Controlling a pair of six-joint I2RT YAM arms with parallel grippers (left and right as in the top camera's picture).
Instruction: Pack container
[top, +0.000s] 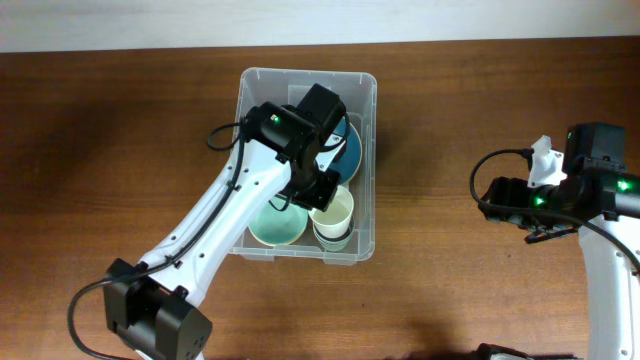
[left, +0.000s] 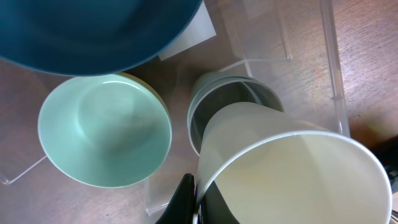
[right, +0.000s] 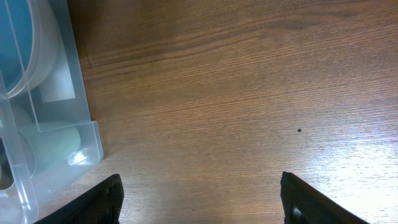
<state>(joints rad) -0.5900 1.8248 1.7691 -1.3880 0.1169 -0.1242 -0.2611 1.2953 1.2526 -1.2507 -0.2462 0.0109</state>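
The clear plastic container (top: 300, 73) stands mid-table. Inside it lie a blue bowl (top: 352, 150), a pale green bowl (top: 277, 225) and a grey-green cup (top: 336, 239). My left gripper (top: 322, 190) is inside the container, shut on the rim of a cream cup (top: 335, 210) that is tilted over the grey-green cup. In the left wrist view the fingers (left: 199, 205) pinch the cream cup's (left: 292, 174) wall, with the grey-green cup (left: 233, 99), green bowl (left: 106, 137) and blue bowl (left: 93, 31) beyond. My right gripper (top: 497, 197) is open and empty over bare table, right of the container.
A white label (left: 193, 34) lies on the container floor under the blue bowl. In the right wrist view the open fingers (right: 199, 199) hover over brown wood, with the container's corner (right: 37, 124) at the left.
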